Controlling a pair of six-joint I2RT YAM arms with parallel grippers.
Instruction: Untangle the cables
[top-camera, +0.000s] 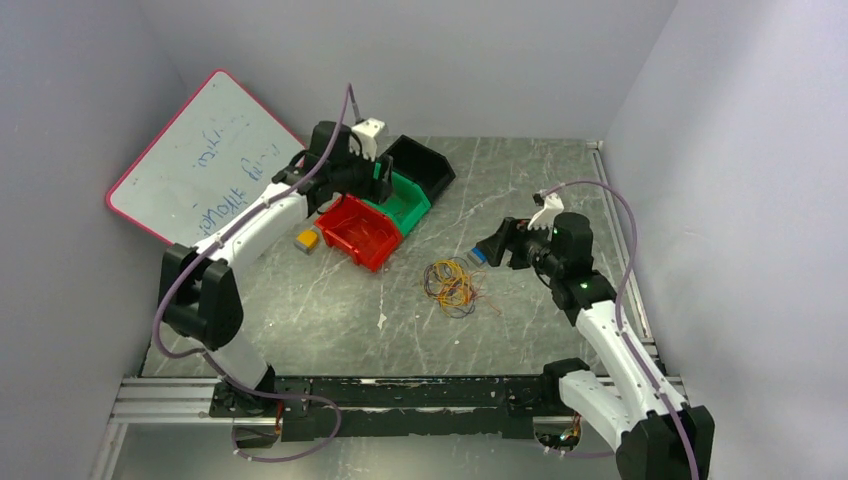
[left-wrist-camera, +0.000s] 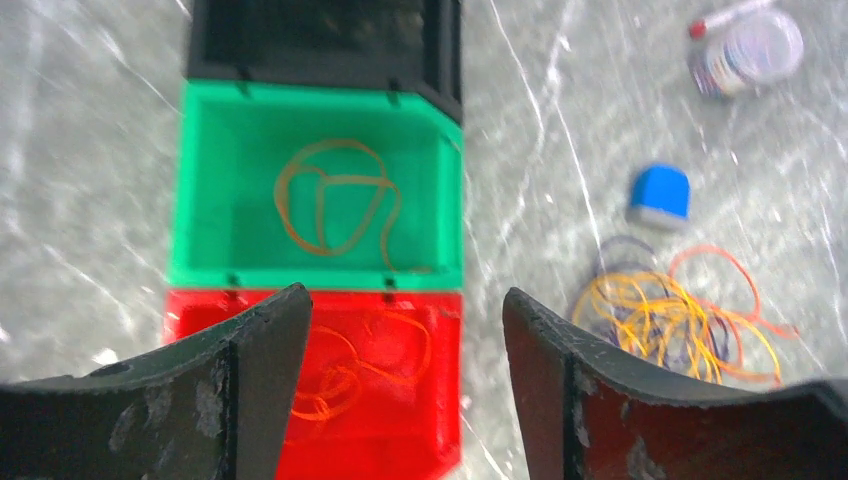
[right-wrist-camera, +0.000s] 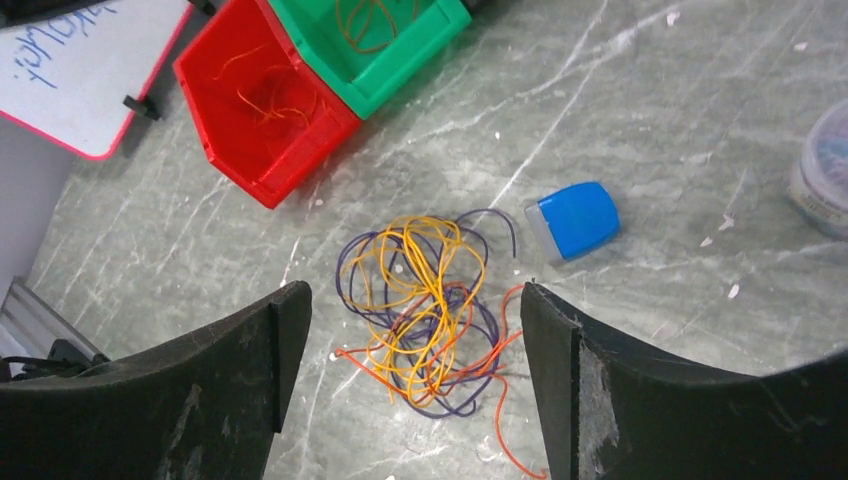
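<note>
A tangled clump of yellow, purple and red-orange cables (top-camera: 452, 287) lies on the table, in the middle. In the right wrist view the clump of cables (right-wrist-camera: 425, 300) sits below and between the fingers of my right gripper (right-wrist-camera: 415, 290), which is open and holds nothing. My left gripper (left-wrist-camera: 405, 295) hovers open and holds nothing above the bins. One orange cable (left-wrist-camera: 335, 205) lies loose in the green bin (left-wrist-camera: 195, 180). Another orange cable (left-wrist-camera: 360, 365) lies in the red bin (left-wrist-camera: 420, 420). In the top view my left gripper (top-camera: 378, 180) is over the bins and my right gripper (top-camera: 490, 250) is just right of the clump.
A black bin (top-camera: 425, 165) stands behind the green one. A small blue object (right-wrist-camera: 572, 220) lies right of the clump, and a round clear container (right-wrist-camera: 825, 170) farther right. A yellow block (top-camera: 308, 240) sits left of the red bin. A whiteboard (top-camera: 200, 160) leans at the back left.
</note>
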